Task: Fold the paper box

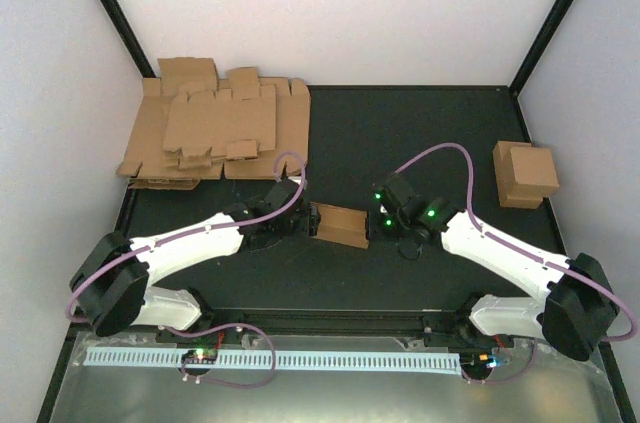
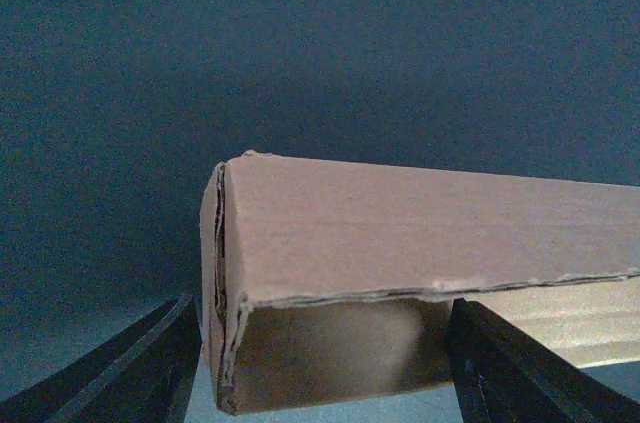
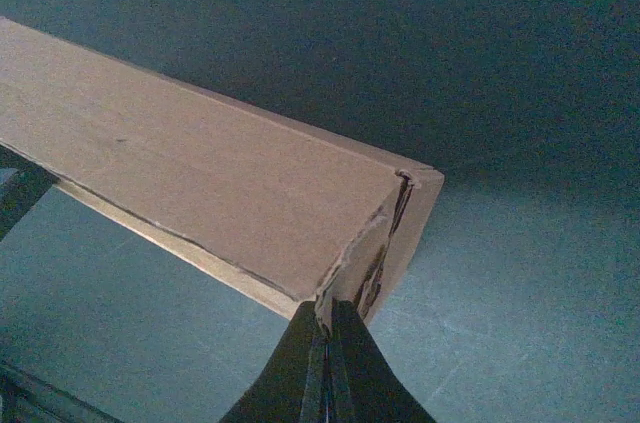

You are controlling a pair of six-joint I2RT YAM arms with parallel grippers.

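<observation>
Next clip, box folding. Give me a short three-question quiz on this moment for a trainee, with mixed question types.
1. True or false: the right tool pinches a corner of the paper box with its jaws shut.
2. In the top view, the pile of flat blanks lies: A) far left, B) far right, C) between the arms.
3. Which tool straddles the box's other end with its jaws set wide?
Key: 1 true; 2 A; 3 the left tool.
</observation>
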